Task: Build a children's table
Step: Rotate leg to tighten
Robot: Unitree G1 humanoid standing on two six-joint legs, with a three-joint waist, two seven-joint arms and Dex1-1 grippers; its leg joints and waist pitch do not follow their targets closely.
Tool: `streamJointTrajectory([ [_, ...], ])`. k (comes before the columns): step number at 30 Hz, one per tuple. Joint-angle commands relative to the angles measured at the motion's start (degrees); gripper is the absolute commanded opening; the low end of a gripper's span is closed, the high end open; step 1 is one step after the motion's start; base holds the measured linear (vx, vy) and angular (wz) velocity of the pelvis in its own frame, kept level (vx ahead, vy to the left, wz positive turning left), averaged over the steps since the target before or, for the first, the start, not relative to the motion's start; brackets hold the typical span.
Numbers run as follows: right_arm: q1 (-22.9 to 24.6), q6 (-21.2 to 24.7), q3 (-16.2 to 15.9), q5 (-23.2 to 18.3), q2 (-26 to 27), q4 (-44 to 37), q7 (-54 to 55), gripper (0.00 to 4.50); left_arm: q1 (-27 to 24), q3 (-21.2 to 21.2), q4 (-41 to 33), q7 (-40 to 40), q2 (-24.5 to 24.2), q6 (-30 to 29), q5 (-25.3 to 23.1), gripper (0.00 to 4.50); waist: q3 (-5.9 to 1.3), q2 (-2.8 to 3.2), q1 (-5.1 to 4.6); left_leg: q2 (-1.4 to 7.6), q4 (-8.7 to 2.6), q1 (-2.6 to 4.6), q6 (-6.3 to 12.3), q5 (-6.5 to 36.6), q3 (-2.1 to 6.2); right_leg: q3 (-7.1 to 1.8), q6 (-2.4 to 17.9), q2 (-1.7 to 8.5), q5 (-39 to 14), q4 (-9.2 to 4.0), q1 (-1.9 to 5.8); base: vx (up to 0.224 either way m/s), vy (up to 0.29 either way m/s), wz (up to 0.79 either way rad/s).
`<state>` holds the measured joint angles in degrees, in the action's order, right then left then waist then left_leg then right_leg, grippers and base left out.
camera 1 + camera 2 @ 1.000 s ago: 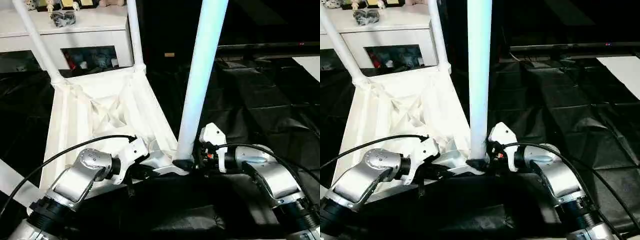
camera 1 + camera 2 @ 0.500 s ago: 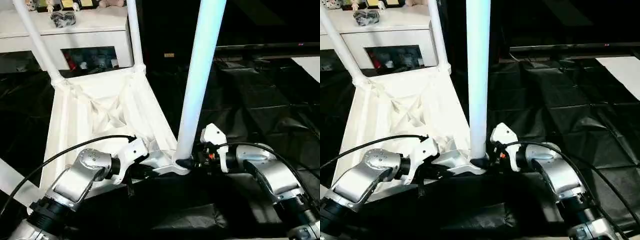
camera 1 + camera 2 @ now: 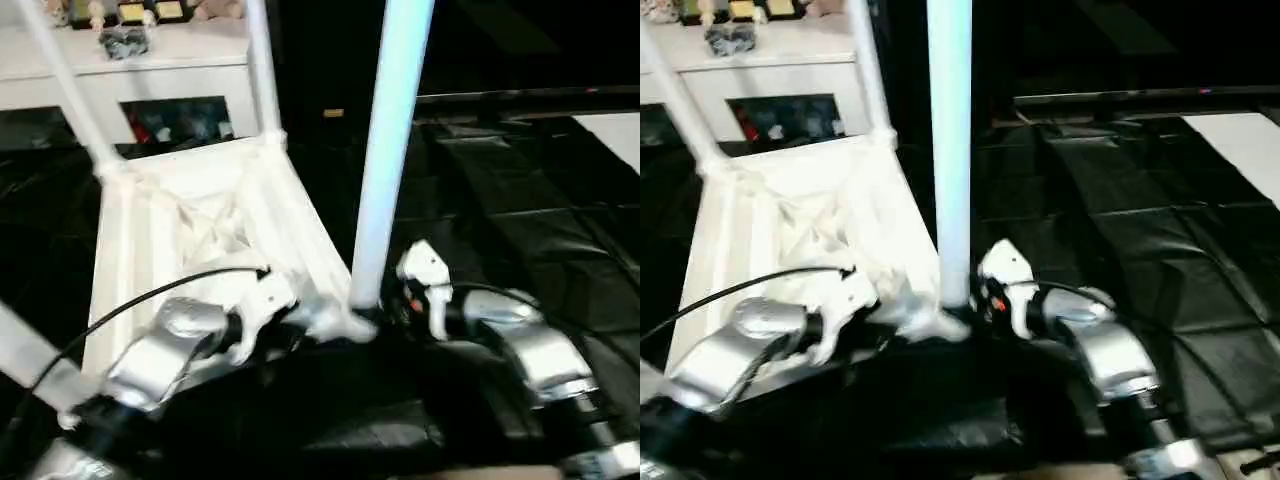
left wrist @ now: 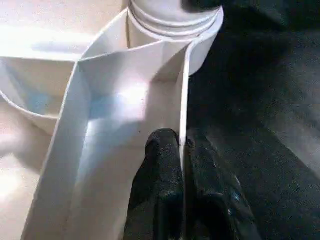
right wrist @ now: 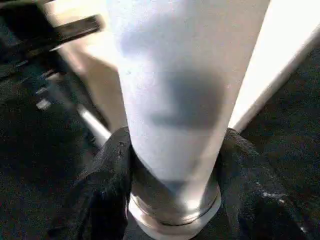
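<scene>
Right gripper (image 5: 172, 165): its two black fingers (image 5: 107, 185) clasp the foot of the near leg (image 3: 385, 160), one on each side of the tube, just above the collar where it enters the socket.
Near leg: a long white tube standing nearly upright, its long axis running straight up from the right gripper and out of the top of the head views.
Corner socket (image 4: 172, 20): the round socket at the tabletop's near right corner, directly below the right gripper's hold; the leg's end sits in it, though how deep cannot be told.
Left gripper (image 4: 182, 175): pinched shut on the thin upright edge wall of the tabletop (image 3: 190, 215), just beside the same socket.
Tabletop: lies upside down on the black sheet (image 3: 1140, 230) on the floor, ribbed underside up, stretching away from both grippers.
Far legs (image 3: 262, 70): two more white tubes rise from the far corners; another white tube (image 3: 25, 355) crosses the near left edge of the head view.
Deciding relation: the leg's axis lines up over the socket, so the coming move looks like a push or twist straight down that axis, with the right arm driving and the left bracing the edge.
</scene>
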<state>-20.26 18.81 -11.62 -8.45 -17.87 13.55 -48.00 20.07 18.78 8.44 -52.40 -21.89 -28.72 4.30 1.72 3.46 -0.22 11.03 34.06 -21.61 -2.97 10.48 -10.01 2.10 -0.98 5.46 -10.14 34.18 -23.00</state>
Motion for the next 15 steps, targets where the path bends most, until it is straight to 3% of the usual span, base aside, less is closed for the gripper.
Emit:
streamJointTrajectory([
  [1, 0.77, 2.40, -1.67, 0.71, 3.78, 2.73, 5.14, 2.06, 1.35, -0.30, 1.63, 5.54, 4.71, -0.46, 0.71, 0.00, -2.30, -1.08, -0.15, 0.75, -4.46, 0.81, -0.91, 20.36, 0.28, -0.94, 8.29, 1.47, -27.29, -5.35, 1.44, 0.000, 0.000, 0.00],
  [2, 0.75, 2.56, -1.60, 0.74, 4.28, 2.96, 5.78, 2.06, 1.50, -0.29, 1.84, 6.05, 5.18, -0.56, 0.60, 0.00, -2.28, -1.17, -0.21, 0.72, -4.47, 0.84, -1.05, 21.04, 0.39, -0.86, 7.74, 1.49, -28.62, -5.53, 1.42, 0.000, 0.000, 0.00],
  [3, 0.33, 3.41, -1.17, 1.00, 7.97, 4.77, 10.31, 2.06, 2.61, -0.19, 3.36, 9.75, 8.59, -1.20, -0.17, 0.00, -2.11, -1.08, -0.53, 0.71, -4.68, 0.73, -1.21, 22.28, 0.54, -0.73, 6.82, 1.49, -30.41, -5.74, 1.43, 0.000, 0.000, 0.00],
  [4, -0.08, 3.50, -1.02, 1.29, 9.34, 5.62, 12.20, 2.06, 3.02, -0.17, 3.94, 11.06, 9.81, -1.45, -0.41, 0.00, -1.92, -0.75, -1.01, 0.54, -4.69, 0.85, -1.62, 24.33, 0.72, -0.47, 5.66, 1.46, -33.29, -6.23, 1.17, 0.000, 0.000, 0.00],
  [5, -0.36, 3.54, -0.93, 1.49, 10.19, 6.16, 13.40, 2.06, 3.28, -0.16, 4.29, 11.86, 10.55, -1.61, -0.55, 0.00, -1.93, -0.88, -1.22, 0.46, -4.63, 1.01, -1.88, 25.19, 0.84, -0.32, 5.05, 1.50, -34.68, -6.40, 1.09, 0.000, 0.000, 0.00],
  [6, -2.02, 4.63, -0.26, 2.47, 13.51, 8.83, 18.53, 2.06, 4.17, 0.27, 5.40, 13.80, 13.08, -1.92, -1.09, 0.00, -1.86, -0.82, -2.16, 0.16, -4.61, 0.90, -2.18, 27.37, 1.29, 0.23, 3.35, 1.57, -38.41, -6.88, 1.16, 0.000, 0.000, 0.00],
  [7, -2.87, 4.46, -0.59, 2.95, 14.64, 9.91, 19.36, 2.06, 4.41, 0.71, 5.62, 13.90, 14.08, -1.95, -1.20, 0.00, -1.89, -0.42, -2.27, 0.19, -4.76, 0.87, -2.38, 28.05, 1.56, 0.47, 3.02, 1.70, -38.91, -6.92, 1.35, 0.000, 0.000, 0.00],
  [9, -3.84, 2.36, -2.05, 4.18, 15.50, 10.68, 18.61, 2.06, 4.72, 1.59, 5.75, 12.98, 14.93, -1.58, -1.37, 0.00, -1.93, -0.18, -3.35, 0.30, -5.19, 0.57, -2.25, 30.54, 2.10, 1.06, 2.76, 1.58, -37.24, -7.18, 1.83, 0.000, 0.000, 0.00],
  [10, -3.97, 1.63, -2.49, 4.55, 15.57, 10.68, 18.22, 2.06, 4.77, 1.81, 5.74, 12.65, 15.02, -1.44, -1.42, 0.00, -1.96, -0.05, -3.40, 0.33, -5.18, 0.80, -2.15, 31.50, 2.16, 1.14, 2.76, 1.58, -37.13, -7.37, 1.63, 0.000, 0.000, 0.00],
  [11, -3.96, 0.76, -2.15, 4.38, 15.64, 10.34, 17.69, 2.61, 4.84, 2.06, 5.73, 11.78, 14.63, -1.04, -1.50, 0.00, -1.80, 0.09, -3.75, 0.34, -5.07, 1.73, -1.78, 34.29, 2.23, 1.41, 3.40, 1.55, -36.88, -8.01, 0.98, 0.000, 0.000, 0.00],
  [12, -3.87, 1.03, -1.09, 3.59, 15.68, 9.86, 17.28, 2.75, 4.72, 1.96, 5.55, 10.72, 14.07, -0.69, -1.39, 0.00, -1.72, 0.19, -3.88, 0.38, -5.16, 1.83, -1.69, 35.03, 2.31, 1.61, 3.57, 1.57, -36.72, -8.13, 1.07, 0.000, 0.000, 0.00],
  [14, -3.34, 1.98, -0.23, 1.95, 14.24, 8.19, 14.20, 2.80, 4.01, 2.19, 4.61, 7.78, 12.33, 0.51, -0.94, 0.00, -1.73, 0.10, -4.16, 0.46, -5.29, 1.87, -1.48, 36.02, 2.51, 1.96, 3.86, 1.69, -35.88, -8.22, 1.33, 0.000, 0.000, 0.00],
  [15, -3.12, 2.17, -0.14, 1.52, 13.21, 7.44, 12.58, 2.95, 3.62, 2.17, 4.18, 6.66, 11.55, 0.69, -0.70, 0.00, -1.74, 0.01, -4.44, 0.52, -5.53, 1.31, -1.22, 35.47, 2.64, 1.80, 4.14, 1.90, -34.84, -7.91, 1.76, 0.000, 0.000, 0.00],
])
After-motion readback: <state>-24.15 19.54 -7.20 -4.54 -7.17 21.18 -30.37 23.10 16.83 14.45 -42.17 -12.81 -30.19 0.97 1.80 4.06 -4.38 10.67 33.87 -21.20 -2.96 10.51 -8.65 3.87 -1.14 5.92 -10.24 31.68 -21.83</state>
